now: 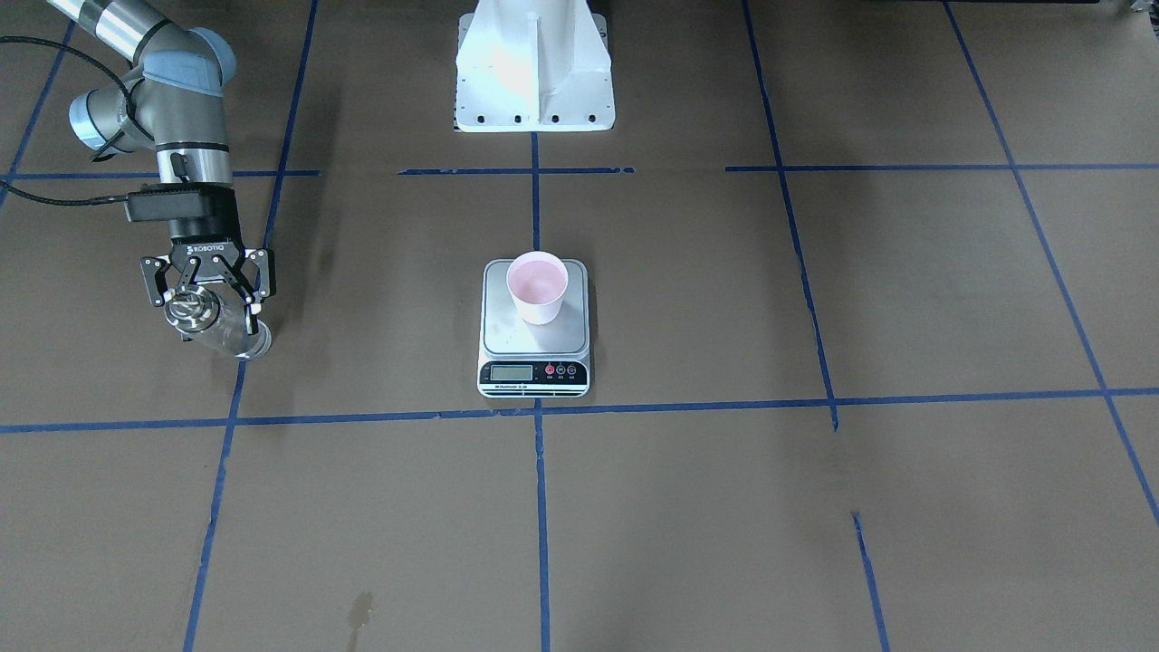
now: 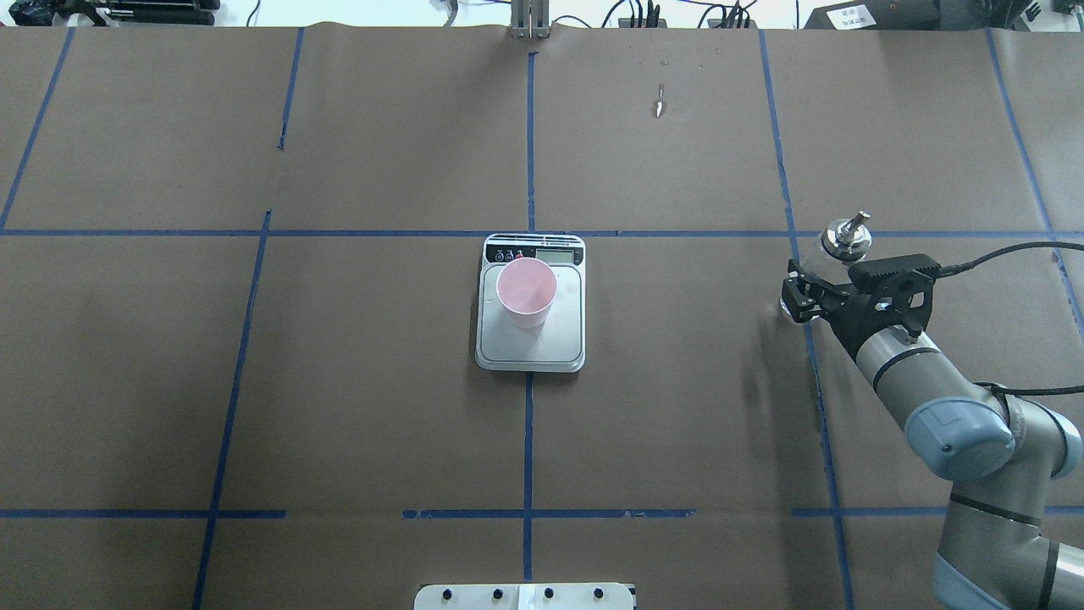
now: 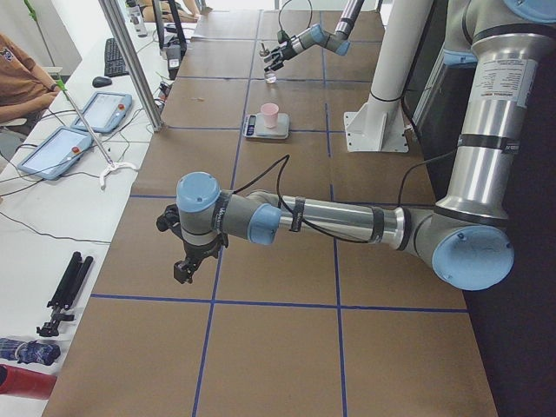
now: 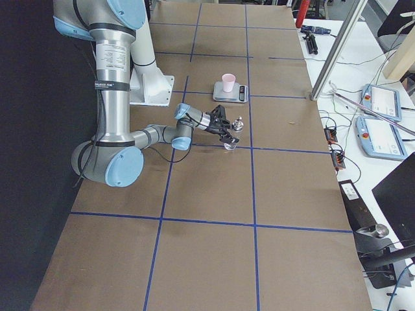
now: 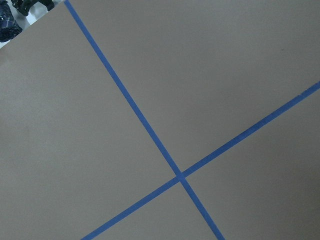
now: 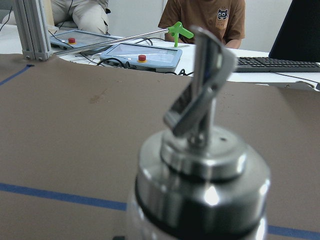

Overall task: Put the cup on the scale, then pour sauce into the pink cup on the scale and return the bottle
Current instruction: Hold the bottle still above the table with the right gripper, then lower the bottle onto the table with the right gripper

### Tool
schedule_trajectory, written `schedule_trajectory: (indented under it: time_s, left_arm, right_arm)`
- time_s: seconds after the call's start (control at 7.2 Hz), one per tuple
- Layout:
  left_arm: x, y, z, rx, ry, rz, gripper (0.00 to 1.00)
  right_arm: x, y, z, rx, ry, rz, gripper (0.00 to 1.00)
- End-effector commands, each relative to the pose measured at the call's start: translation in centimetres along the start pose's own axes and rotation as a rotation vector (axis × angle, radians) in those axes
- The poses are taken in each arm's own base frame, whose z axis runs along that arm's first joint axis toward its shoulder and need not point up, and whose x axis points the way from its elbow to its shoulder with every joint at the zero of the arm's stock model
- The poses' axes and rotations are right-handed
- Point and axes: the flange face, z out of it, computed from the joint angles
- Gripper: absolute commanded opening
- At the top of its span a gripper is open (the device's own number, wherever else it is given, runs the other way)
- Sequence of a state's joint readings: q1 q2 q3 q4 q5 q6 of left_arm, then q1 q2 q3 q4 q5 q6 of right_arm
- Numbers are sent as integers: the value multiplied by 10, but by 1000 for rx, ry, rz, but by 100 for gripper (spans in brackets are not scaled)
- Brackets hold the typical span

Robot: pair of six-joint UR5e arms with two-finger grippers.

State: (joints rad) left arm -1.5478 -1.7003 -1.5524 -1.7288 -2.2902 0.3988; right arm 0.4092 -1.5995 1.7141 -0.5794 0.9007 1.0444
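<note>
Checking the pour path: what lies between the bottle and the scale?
Only bare brown table cover, crossed by one blue tape line, separates the bottle and scale; the overhead view shows it.

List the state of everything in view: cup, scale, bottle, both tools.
cup: upright on the scale's platform; contents cannot be told.
scale: flat, carrying the cup; display unreadable.
bottle: tilted, pourer cap on, between the right tool's fingers, well apart from the scale.
right tool: fingers either side of the bottle; clamped or not, cannot tell.
left tool: hanging far from the scale; open or shut, cannot tell.
</note>
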Motion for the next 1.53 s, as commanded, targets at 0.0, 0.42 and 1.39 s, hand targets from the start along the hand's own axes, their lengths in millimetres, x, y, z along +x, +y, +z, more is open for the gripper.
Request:
schedule_trajectory:
  time_s: [0.0, 0.42, 1.39]
  left_arm:
    - [0, 0, 0, 1, 0, 1, 100]
    - [1, -1, -3, 5, -2, 4, 100]
    - [3, -3, -7, 12, -6, 11, 100]
  right_arm:
    - [-1, -1, 0, 0, -1, 6, 100]
    - [1, -5, -6, 5, -8, 13, 100]
    - [8, -8, -43, -15, -45, 9, 100]
